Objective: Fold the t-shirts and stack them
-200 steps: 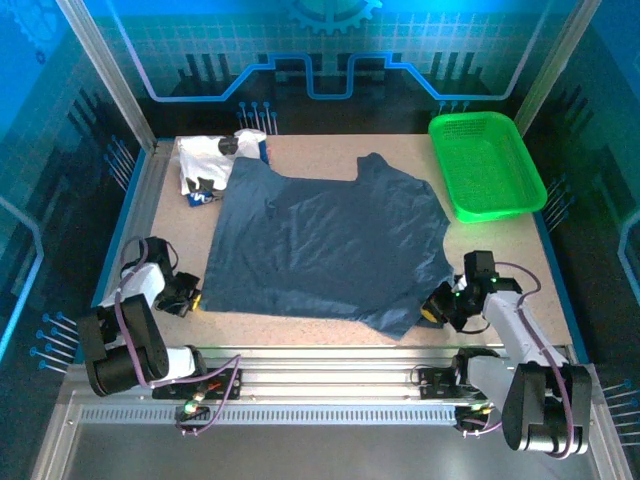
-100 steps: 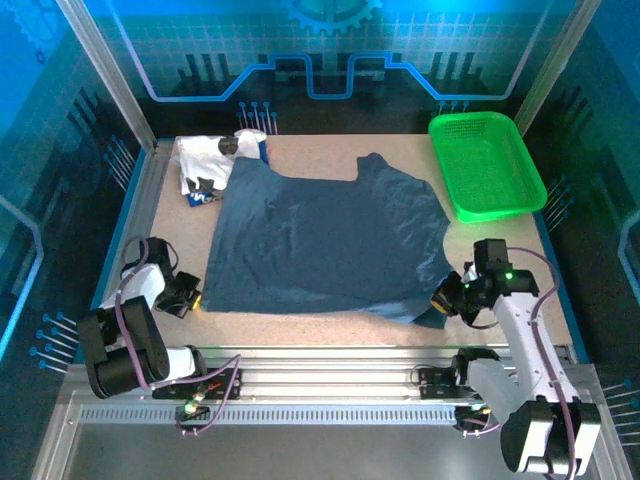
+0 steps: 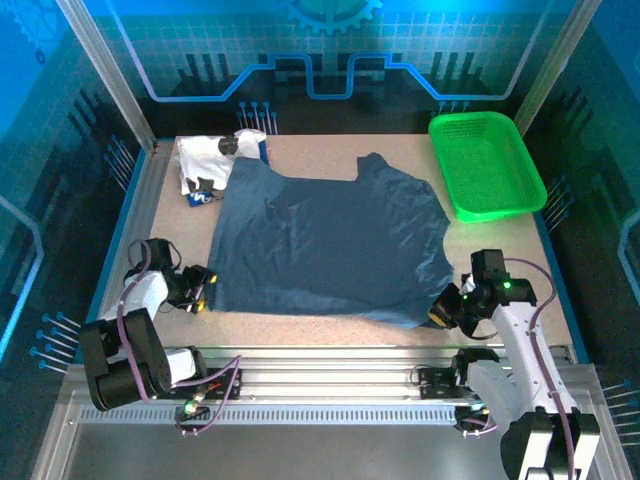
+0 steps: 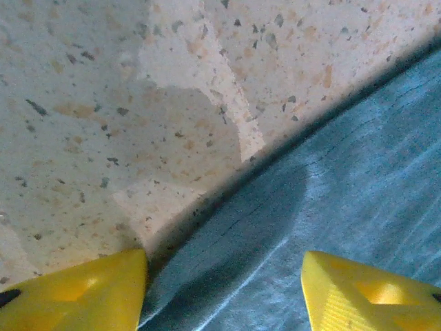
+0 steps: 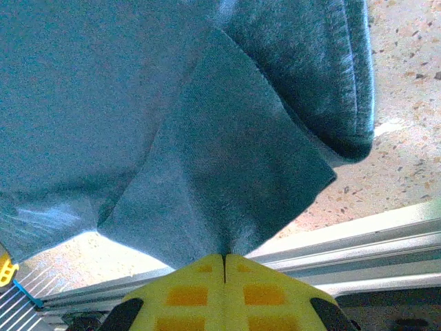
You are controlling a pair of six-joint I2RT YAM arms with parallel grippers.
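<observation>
Top external view gives the layout: on the speckled table (image 3: 300, 150) the slate-blue t-shirt (image 3: 330, 240) lies spread nearly flat. Its whole body stretches ahead of both grippers, away from the arm bases. Its near edge runs crosswise from one gripper to the other, and that is the line the coming move turns on.

The white t-shirt (image 3: 205, 165) sits bunched far ahead of the left gripper (image 3: 203, 292), touching the blue shirt's far-left corner and well away from either arm's reach at present.

The right gripper (image 3: 445, 308) is at the near-right corner of the blue shirt. In its wrist view the yellow fingers (image 5: 193, 289) are pressed together with a flap of the cloth pinched between them, and the fabric fans out ahead of the tips.

The left gripper is just at the near-left corner, which makes it the nearer arm for that end. Its wrist view shows the fingertips (image 4: 83, 293) spread. One tip is over bare table, the other over cloth, and the shirt's edge slants up and away between them. Nothing is gripped there yet.

The left side probably needs to drop and close on that edge. With both near corners held, the near edge could then be carried forward over the body for the first fold. A shallow bite risks catching only the rim of the hem.
</observation>
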